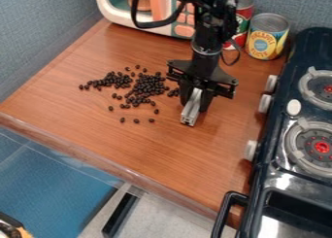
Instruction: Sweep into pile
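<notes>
Beans (148, 84), scattered; gripper (196, 102) clamped on metal bar (190, 112) beside them; gathering apparently in hand; next stroke should draw outliers inward.

Beans (148, 85) lie on the desk (149, 149), a toy microwave (158, 6) behind them, two cans (267, 37) right of it, a stove (285, 180) along the desk's right side

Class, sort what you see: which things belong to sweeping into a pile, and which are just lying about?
For the job:
beans, scattered
metal bar, held upright-ish at a slant
gripper, holding the bar

Just about:
toy microwave
red can
yellow can
stove
</notes>
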